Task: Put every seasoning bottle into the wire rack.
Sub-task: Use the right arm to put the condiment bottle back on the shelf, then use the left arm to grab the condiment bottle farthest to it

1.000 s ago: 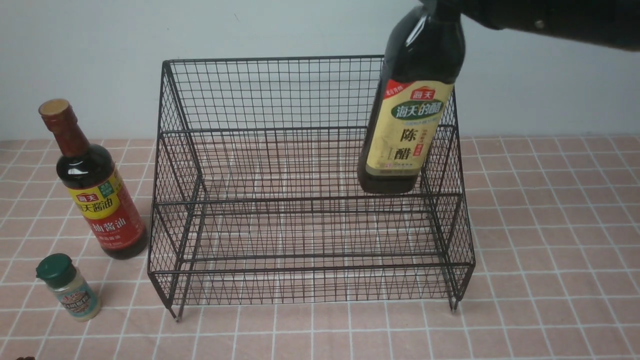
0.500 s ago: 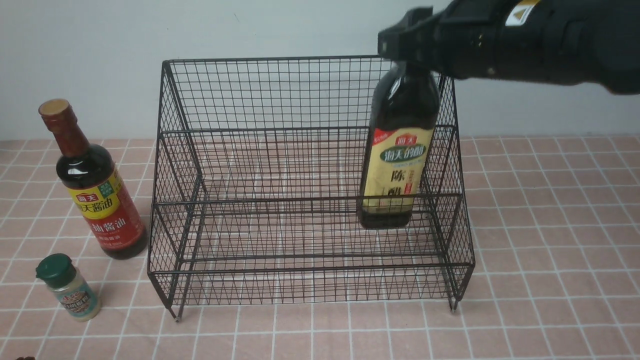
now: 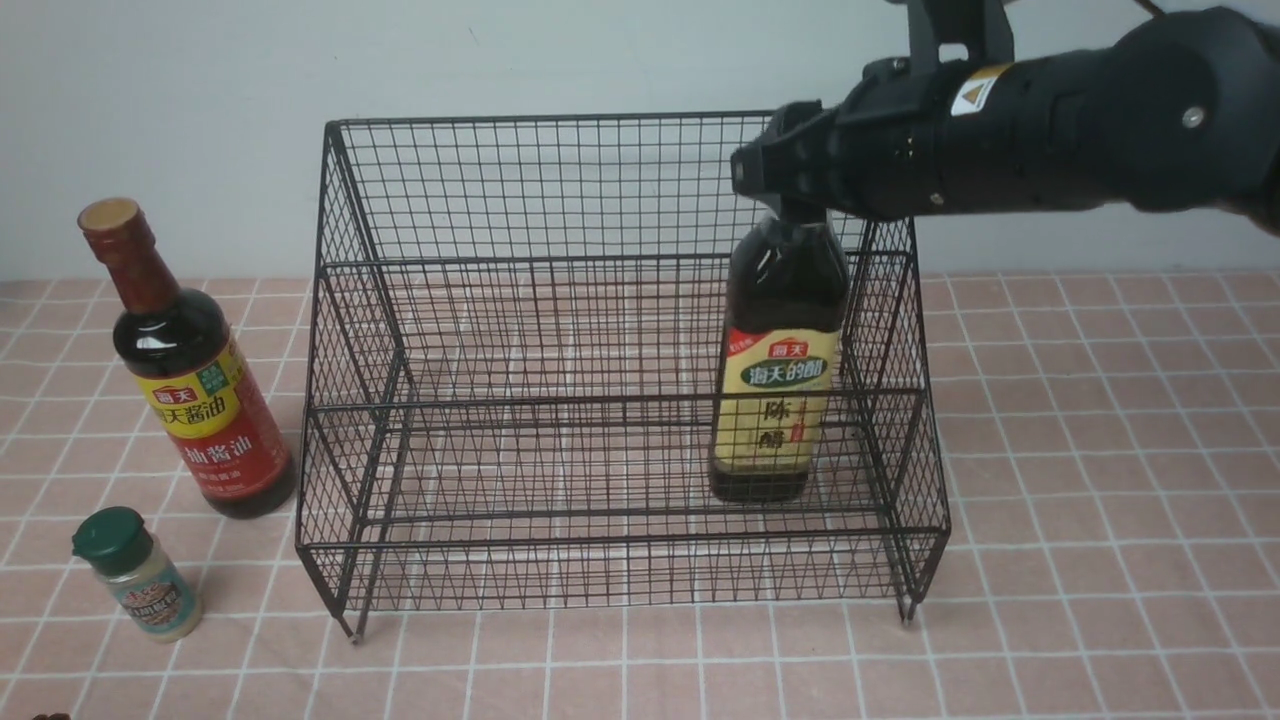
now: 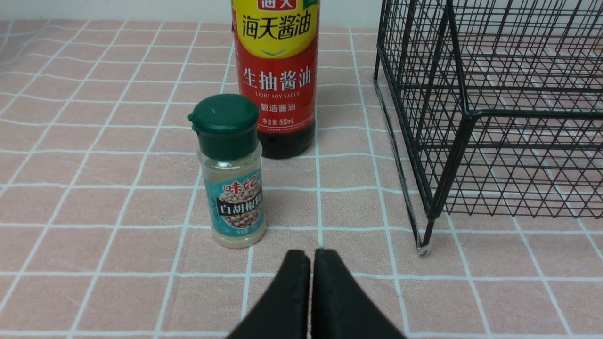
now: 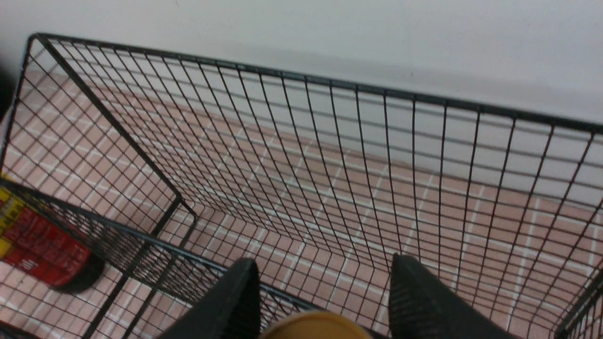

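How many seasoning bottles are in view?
3. The beige-label bottle is inside the wire rack, on its right side; the red-label bottle and the green-capped shaker stand outside, left of it.

Front view facing wire rack (image 3: 550, 117) head-on; left wrist low, close; right wrist overhead; rack shared

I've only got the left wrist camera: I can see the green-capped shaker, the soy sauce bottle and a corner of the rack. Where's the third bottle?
Observer: The beige-label bottle stands upright inside the wire rack, near its right side.
Operator: Is the right arm holding it?
Observer: The right gripper is at the bottle's top, one finger on either side of the gold cap; whether they touch it is hidden.
Operator: Anything else in the rack?
Observer: No, the front view shows only that bottle in it.
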